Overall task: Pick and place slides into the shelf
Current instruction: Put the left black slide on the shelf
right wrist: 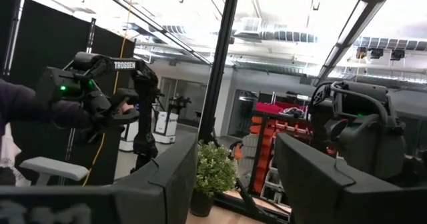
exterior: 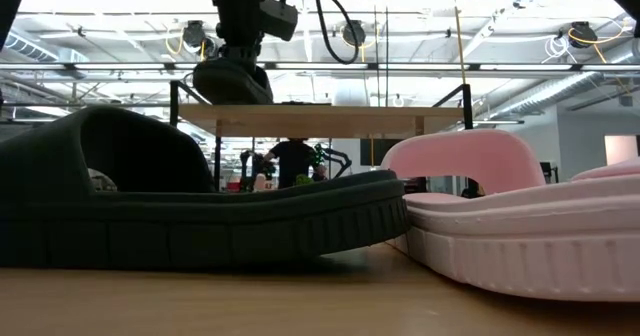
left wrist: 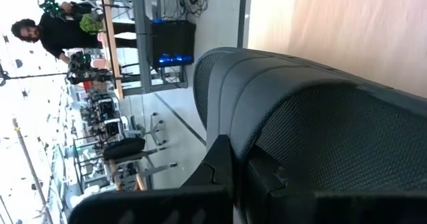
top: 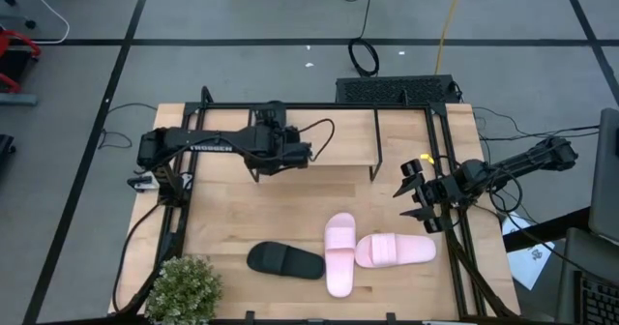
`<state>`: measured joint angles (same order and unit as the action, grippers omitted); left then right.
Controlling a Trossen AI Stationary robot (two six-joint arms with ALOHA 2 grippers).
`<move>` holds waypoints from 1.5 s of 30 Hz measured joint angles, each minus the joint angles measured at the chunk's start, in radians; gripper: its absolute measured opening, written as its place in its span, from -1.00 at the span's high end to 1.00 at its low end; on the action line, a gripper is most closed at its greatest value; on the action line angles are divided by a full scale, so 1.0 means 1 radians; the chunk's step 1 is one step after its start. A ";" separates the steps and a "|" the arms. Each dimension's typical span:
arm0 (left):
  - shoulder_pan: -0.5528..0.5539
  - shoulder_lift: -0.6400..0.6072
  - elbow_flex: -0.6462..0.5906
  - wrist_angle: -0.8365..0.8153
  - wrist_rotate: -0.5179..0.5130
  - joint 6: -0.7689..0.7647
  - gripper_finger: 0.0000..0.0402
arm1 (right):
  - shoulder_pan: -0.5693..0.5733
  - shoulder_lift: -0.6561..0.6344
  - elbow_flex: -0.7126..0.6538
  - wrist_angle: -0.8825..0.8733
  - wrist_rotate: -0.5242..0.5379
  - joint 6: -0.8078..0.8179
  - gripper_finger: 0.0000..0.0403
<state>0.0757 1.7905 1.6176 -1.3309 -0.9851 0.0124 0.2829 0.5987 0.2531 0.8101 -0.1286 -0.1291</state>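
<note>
Left gripper [top: 302, 154] pinching one black slide [left wrist: 313, 111] above the shelf [top: 348, 136]. Right gripper [top: 418, 192] spread at the table's [top: 222, 219] right edge. Near the front edge: one black slide [top: 284, 260], two pink slides [top: 340, 252].

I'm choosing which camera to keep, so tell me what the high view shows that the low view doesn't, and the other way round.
Only the high view shows the whole right gripper, open and empty near the table's right edge, the second pink slide lying crosswise, and the potted plant. Only the low view shows a black slide held up by the left gripper above the shelf, and a person in the room behind. Both show the black slide on the table and the pink slide beside it.
</note>
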 joint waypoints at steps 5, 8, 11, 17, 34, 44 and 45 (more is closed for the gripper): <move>0.021 0.000 0.000 0.004 0.007 0.016 1.00 | 0.000 0.000 0.000 0.000 -0.001 0.038 0.05; 0.034 0.000 0.000 0.003 0.008 0.024 1.00 | 0.000 0.000 0.000 0.000 -0.002 0.038 0.05; 0.044 0.000 0.000 0.003 0.018 0.025 1.00 | 0.000 0.000 0.000 0.000 -0.002 0.038 0.05; 0.045 0.000 0.000 0.003 0.019 0.036 1.00 | 0.000 0.000 0.000 -0.001 -0.002 0.039 0.05; 0.069 -0.077 -0.134 0.132 0.033 0.085 1.00 | 0.000 0.000 0.000 -0.001 -0.003 0.039 0.05; 0.056 -0.255 -0.297 0.215 0.063 0.080 1.00 | 0.000 0.000 0.000 0.004 -0.003 0.037 0.05; 0.053 -0.258 -0.302 0.214 0.068 0.080 1.00 | 0.000 0.000 0.000 0.005 -0.003 0.037 0.05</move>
<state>0.1287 1.5327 1.3160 -1.1172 -0.9166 0.0920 0.2832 0.5987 0.2531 0.8154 -0.1314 -0.0917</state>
